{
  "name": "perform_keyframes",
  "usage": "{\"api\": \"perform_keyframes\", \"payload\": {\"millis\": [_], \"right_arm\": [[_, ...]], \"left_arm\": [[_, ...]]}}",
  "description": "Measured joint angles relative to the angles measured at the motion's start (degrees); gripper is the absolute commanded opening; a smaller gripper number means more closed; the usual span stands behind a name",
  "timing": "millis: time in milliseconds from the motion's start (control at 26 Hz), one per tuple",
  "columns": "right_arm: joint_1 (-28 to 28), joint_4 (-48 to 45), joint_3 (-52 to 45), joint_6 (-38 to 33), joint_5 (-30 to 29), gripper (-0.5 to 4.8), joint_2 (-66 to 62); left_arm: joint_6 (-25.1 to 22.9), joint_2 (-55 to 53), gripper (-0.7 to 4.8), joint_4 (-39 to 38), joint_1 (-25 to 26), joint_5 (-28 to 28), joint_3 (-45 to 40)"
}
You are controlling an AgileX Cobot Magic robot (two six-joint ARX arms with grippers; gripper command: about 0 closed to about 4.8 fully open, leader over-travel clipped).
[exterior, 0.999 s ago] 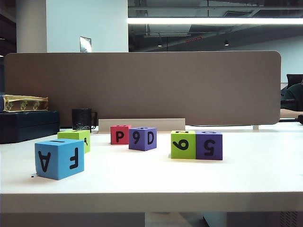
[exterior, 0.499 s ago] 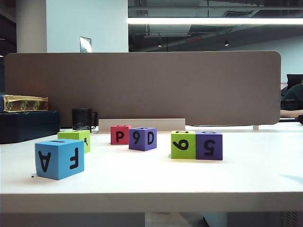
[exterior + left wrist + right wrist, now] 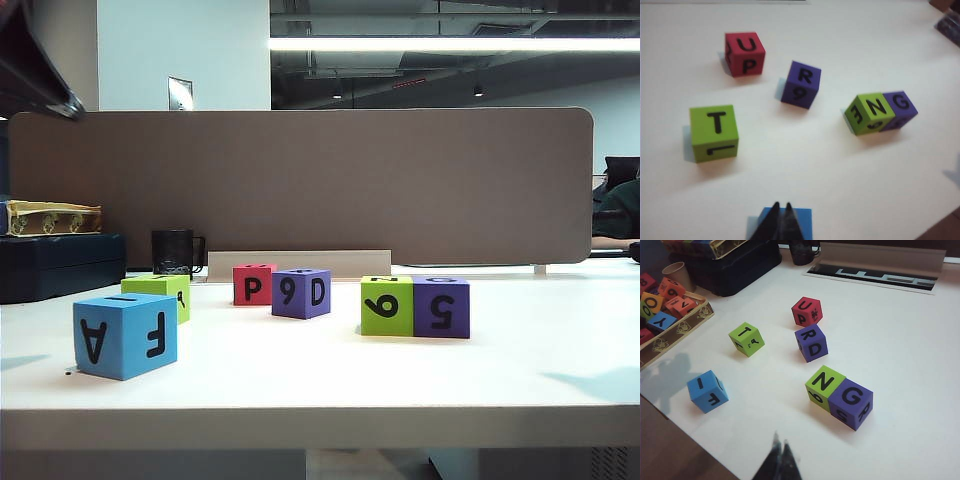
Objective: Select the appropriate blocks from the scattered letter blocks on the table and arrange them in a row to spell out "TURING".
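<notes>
A: A dark arm part has entered the exterior view's top left; the matte letter blocks [image 3: 290, 292] haven't shifted on the off-white desk [image 3: 520, 350].

B: N and G touch at right. Left pincer [image 3: 779, 209] and right pincer [image 3: 780, 445] hover shut, empty; one must open over a block.

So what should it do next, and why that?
Probably open the left end effector and lower it onto the blue block topped with I, just beneath its shut tips. N and G already touch, while T, U and R sit scattered, so I seems the nearest missing piece.
</notes>
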State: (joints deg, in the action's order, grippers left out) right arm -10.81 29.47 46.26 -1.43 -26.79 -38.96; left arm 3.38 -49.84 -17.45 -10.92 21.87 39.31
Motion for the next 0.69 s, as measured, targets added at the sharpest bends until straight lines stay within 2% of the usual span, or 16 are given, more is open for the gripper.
{"api": "perform_keyframes", "payload": {"millis": [384,692], "right_arm": [[0.0,0.0,0.0,0.0,0.0,-0.01,0.1],[0.0,0.0,0.0,0.0,0.0,-0.01,0.0]], "left_arm": [[-1.6,-12.3,-0.06,0.1,-5.9,-1.0,7.4],[-2.3,-20.0,-0.05,0.4,-5.9,-1.5,14.8]]}}
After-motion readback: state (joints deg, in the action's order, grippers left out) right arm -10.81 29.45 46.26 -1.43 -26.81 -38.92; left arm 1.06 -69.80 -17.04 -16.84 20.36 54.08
